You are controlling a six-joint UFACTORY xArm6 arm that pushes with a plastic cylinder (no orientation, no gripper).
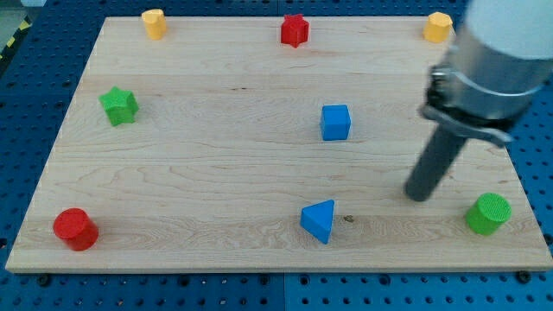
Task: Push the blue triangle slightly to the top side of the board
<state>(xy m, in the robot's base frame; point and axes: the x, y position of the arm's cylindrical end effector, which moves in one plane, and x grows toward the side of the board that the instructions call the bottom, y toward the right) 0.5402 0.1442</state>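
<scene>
The blue triangle [319, 220] lies near the board's bottom edge, a little right of the middle. My tip [419, 196] rests on the wooden board [216, 164], to the right of the blue triangle and slightly above it, well apart from it. The rod rises up and to the right into the arm's grey body at the view's top right. A blue cube [335, 122] sits above the triangle, left of the rod.
A green cylinder [488, 213] stands just right of my tip. A red cylinder [75, 229] is at the bottom left, a green star [119, 105] at the left, a red star [295, 30] at top centre, and yellow blocks at the top left [154, 23] and top right [437, 27].
</scene>
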